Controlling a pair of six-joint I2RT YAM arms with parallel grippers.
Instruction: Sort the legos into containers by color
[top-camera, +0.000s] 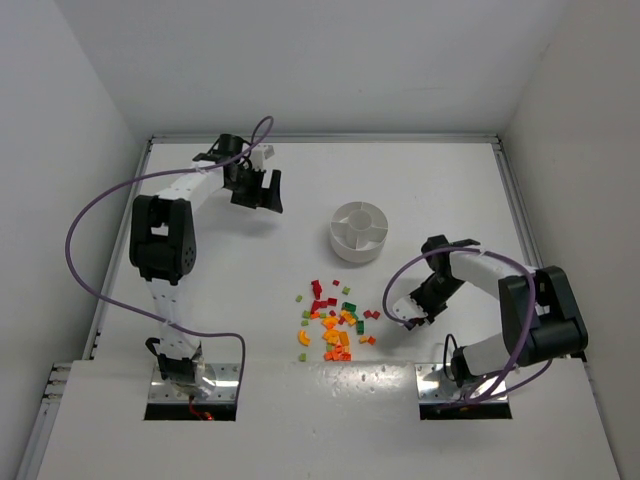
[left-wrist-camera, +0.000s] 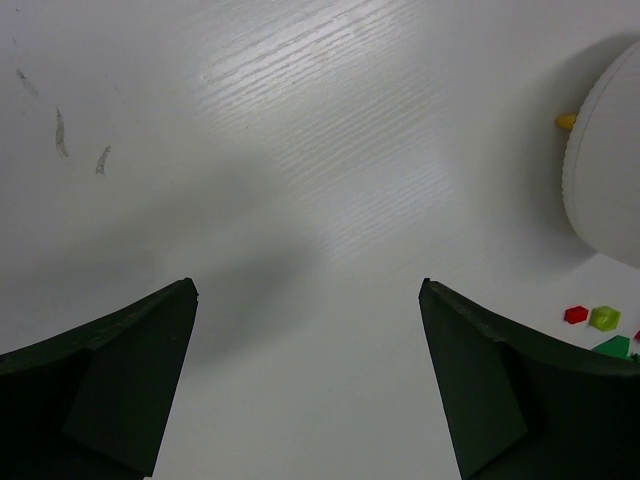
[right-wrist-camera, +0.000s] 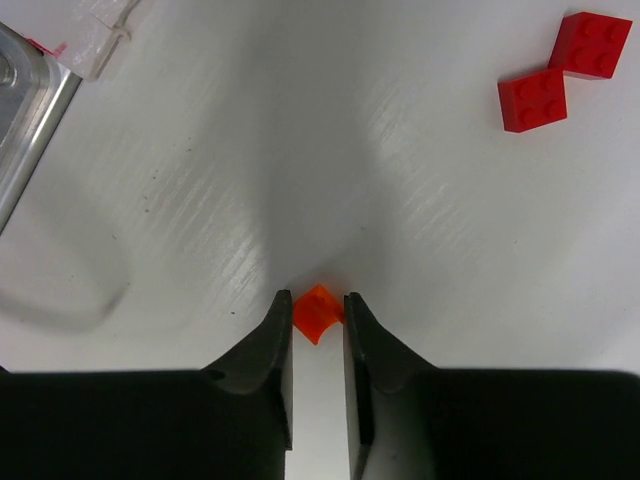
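From above I see the whole worktop (top-camera: 230, 290). The white dish (top-camera: 358, 232) stands past the middle, and the legos (top-camera: 333, 322) lie in a loose patch on my side of it, apart from its wall. That view shows the dish's dividing walls and centre cup, but it is too coarse for me to tell whether any brick is in a compartment.

It also cannot show what the right arm is doing at the patch's right edge, which only the wrist camera gives. There the right pincer (right-wrist-camera: 317, 297) has its fingers nearly together, pinching a small orange brick (right-wrist-camera: 316, 315) between the tips, turned corner-on. Two red bricks (right-wrist-camera: 533, 100) lie corner to corner at the upper right, and a metal plate (right-wrist-camera: 25, 110) cuts into the upper left.

The left wrist view catches only the dish's outer wall, with a yellow bit (left-wrist-camera: 566, 121) peeking out beside it. A red piece (left-wrist-camera: 575, 314) and a green piece (left-wrist-camera: 604, 318) lie nearer. The left pincer (left-wrist-camera: 308, 290) is spread wide — holding nothing, over bare worktop to the left of the dish.
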